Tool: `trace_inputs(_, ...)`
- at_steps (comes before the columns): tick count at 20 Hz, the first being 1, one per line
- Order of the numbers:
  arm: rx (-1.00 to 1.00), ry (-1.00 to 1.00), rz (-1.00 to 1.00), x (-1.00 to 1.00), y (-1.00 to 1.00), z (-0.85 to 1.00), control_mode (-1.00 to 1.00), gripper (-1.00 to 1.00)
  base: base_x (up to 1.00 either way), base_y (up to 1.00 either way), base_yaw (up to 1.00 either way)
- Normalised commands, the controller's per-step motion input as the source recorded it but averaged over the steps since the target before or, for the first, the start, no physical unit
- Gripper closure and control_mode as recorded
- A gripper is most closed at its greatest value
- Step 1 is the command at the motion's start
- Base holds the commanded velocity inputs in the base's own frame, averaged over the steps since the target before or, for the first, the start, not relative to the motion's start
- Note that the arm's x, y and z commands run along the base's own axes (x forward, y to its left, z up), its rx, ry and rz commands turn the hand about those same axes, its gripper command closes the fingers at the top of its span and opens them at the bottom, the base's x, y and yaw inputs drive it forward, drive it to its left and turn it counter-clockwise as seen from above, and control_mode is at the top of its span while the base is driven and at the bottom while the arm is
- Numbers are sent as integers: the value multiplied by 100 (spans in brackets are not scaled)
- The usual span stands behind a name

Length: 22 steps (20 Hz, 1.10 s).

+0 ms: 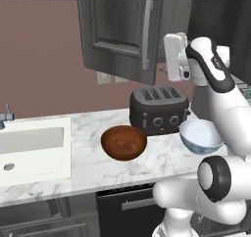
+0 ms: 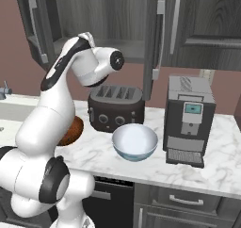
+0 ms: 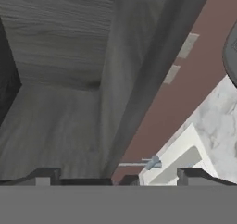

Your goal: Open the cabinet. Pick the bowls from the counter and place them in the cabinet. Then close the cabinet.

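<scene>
Cabinet [image 2: 113, 20] stands open: in the right base view the left door [image 2: 35, 27] is swung out at 10 o'clock, the right door [image 2: 157, 38] is edge-on at 1 o'clock, and the grey shelf [image 2: 127, 48] is bare between them. The hand view looks into that interior [image 3: 51, 102], with a door edge [image 3: 139, 79] running diagonally.

Gripper [image 3: 113, 176]: fingertips spread wide, nothing between them. It is raised near the cabinet opening, well above the counter [image 1: 88, 157].

Both bowls sit on the counter, mouths up, each with its axis vertical. Being round, they have no long axis, so approach heading is free.
- Wooden bowl [image 1: 124, 142]: in the left base view, at 8 o'clock from the toaster [image 1: 158, 108], just beside it and between toaster and sink [image 1: 32, 145].
- White-and-blue bowl [image 2: 135, 141]: in the right base view, at 5 o'clock from the toaster, and at 9 o'clock from the coffee machine [image 2: 188, 121], near but apart.

Handling, as judgement:
- Both bowls look rigid and fairly light.
- The wood is glossy, so likely slick. The patterned one reads as ceramic, so chip-prone if dropped.
- Best hold: pinch the rim wall from above, one finger inside and one outside. Either bowl's full width looks too much for the jaw span.
- Wall curvature may let the bowl tilt in the pinch, so lift slowly and keep the mouth level.

Task status: cabinet opened, neither bowl picked yet.
</scene>
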Motion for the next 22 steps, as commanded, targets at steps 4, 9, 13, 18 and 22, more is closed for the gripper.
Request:
trace_inputs(4,8,16,0,32,6,10,-100,-100,0,0,0)
trace_inputs(9,11,20,0,38,7,10,-100,-100,0,0,0)
trace_inputs(13,11,15,0,26,17,6,-100,-100,0,0,0)
trace_inputs(18,11,7,0,30,30,0,-100,-100,0,0,0)
trace_inputs(22,8,0,0,39,38,0,-100,-100,0,0,0)
